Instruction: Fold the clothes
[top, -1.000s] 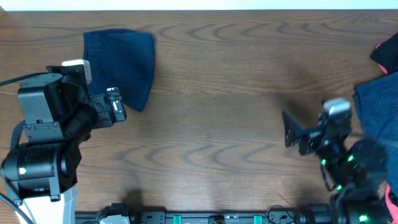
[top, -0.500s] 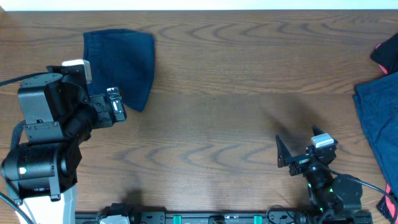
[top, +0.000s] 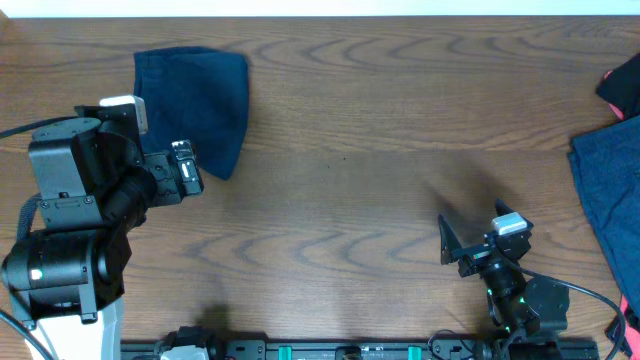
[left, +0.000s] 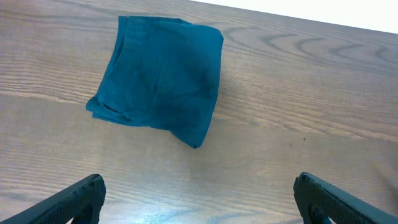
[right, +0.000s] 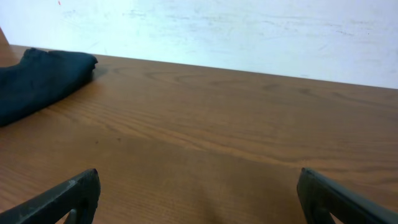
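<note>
The clothes (top: 200, 100) are a folded navy blue cloth lying flat at the table's far left. They fill the upper middle of the left wrist view (left: 161, 78). In the right wrist view they are a dark heap (right: 37, 81) at the far left. My left gripper (top: 158, 140) hovers by the near left edge of the cloth. It is open (left: 199, 186), with bare wood between its fingers. My right gripper (top: 478, 232) stands low near the front right of the table. It is wide open (right: 199, 180), holds nothing and faces the bare wood.
At the table's right edge lies an unfolded blue garment (top: 612, 190). A dark and red piece (top: 622, 88) lies behind it. A bit of red cloth (top: 630, 335) shows at the front right corner. A white wall (right: 249, 31) rises behind the table's far edge.
My right arm has pulled back from beside the right-hand pile towards the front edge, and a little left. The left arm and the folded cloth have not moved.
</note>
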